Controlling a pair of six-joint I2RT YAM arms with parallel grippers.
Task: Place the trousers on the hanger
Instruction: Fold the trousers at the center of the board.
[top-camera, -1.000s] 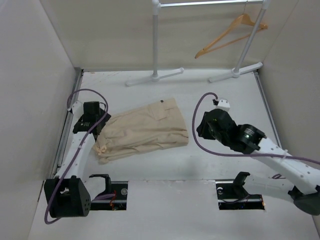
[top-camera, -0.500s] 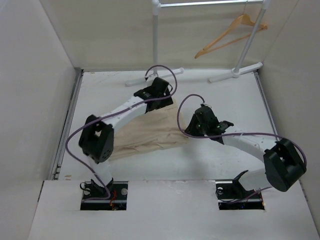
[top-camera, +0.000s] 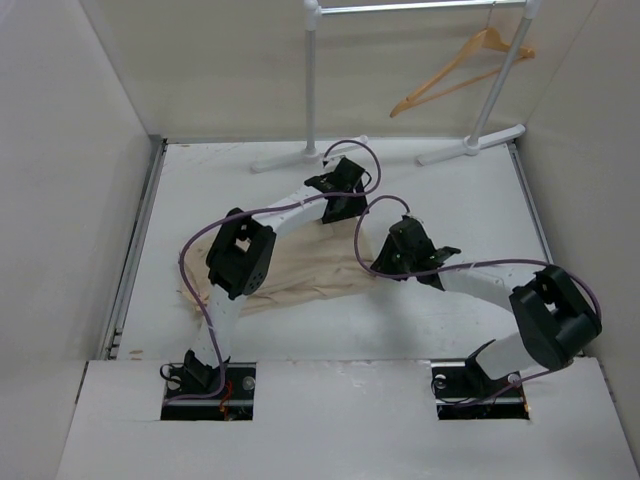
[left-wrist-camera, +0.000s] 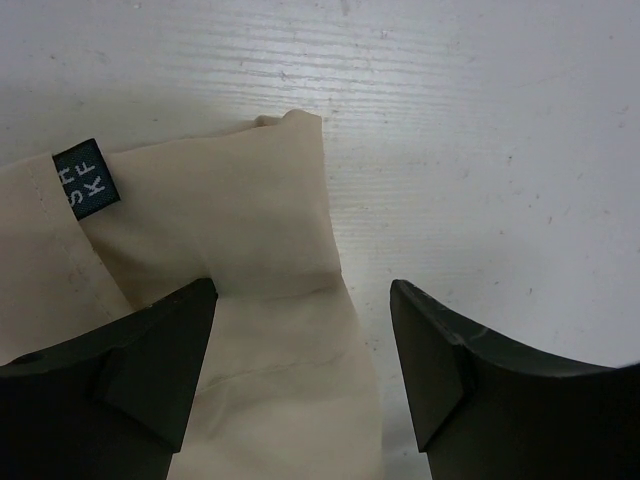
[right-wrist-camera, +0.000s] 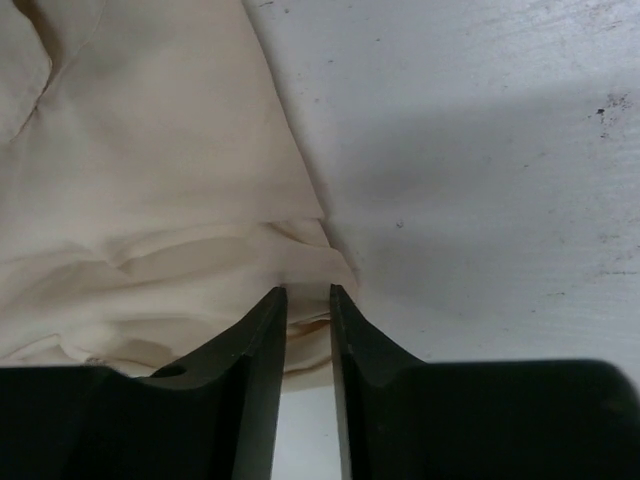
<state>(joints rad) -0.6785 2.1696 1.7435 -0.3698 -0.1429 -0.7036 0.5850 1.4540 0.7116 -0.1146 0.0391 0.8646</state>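
Quick change: a second ago the left gripper was at the left end of the trousers and only the right arm sat back from the cloth, and now both have swung in over one end of the trousers (top-camera: 300, 275). The left gripper (left-wrist-camera: 305, 330) has its fingers (left-wrist-camera: 170, 350) spread wide. A folded corner of the trousers lies between and ahead of them, with a small dark label (left-wrist-camera: 86, 178) off beyond the left finger and bare desk (left-wrist-camera: 500, 150) past the right finger. The right gripper (right-wrist-camera: 308, 300) has fingers (right-wrist-camera: 255, 380) drawn almost together with only a thin slit left. The rumpled cloth edge sits right at the fingertips and spreads away to their left, and nothing is clearly caught. The trousers lie flat on the desk as before, not lifted. The hanger (top-camera: 460, 68) hangs on the rack (top-camera: 312, 80), well beyond both sets of fingers and untouched. We judge this as lining up a two-point pick at the hem end, so the task is barely begun: the left must close on the corner and the right needs cloth between its fingers.
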